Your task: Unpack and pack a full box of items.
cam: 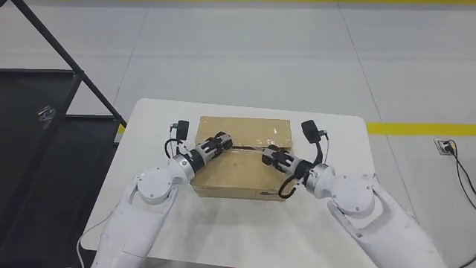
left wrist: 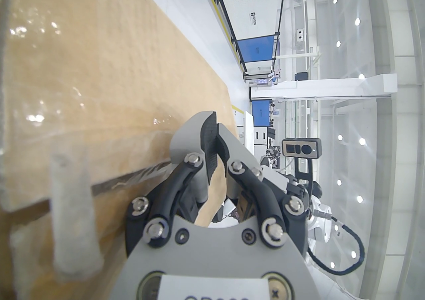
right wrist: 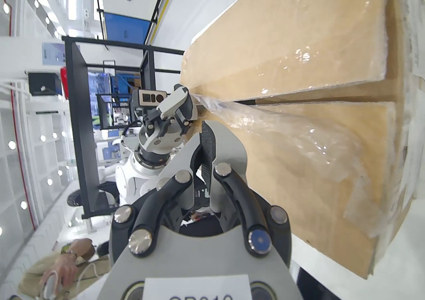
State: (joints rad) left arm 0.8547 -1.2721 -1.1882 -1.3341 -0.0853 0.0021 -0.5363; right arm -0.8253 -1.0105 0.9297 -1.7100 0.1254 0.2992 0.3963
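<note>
"top view puts the box (cam: 242, 160) in the middle of the table (cam: 349, 138), flaps down, with both our grippers over its top. how do we expect it to handle?"
"stiff cardboard, and if it is as full as the task says, we judge it heavy. we would not lift it by a flap. the clear tape (right wrist: 282, 135) is the fussy part: thin, glossy, sticky, likely to stretch or tear."
"where is it loose?"
"right wrist view has it crumpled along the seam (right wrist: 315, 97) between the two flaps, and one strand runs to our left gripper (right wrist: 194, 103)."
"so the left has it?"
"its pads are pressed together and the strand ends at them, so we read it as pinching the tape. our right gripper (right wrist: 204, 135) is closed too, just beside the crumple, with nothing that we can see between its pads."
"best hold?"
"we think the bunched tape, low and near the seam, then the free flap edge."
</note>
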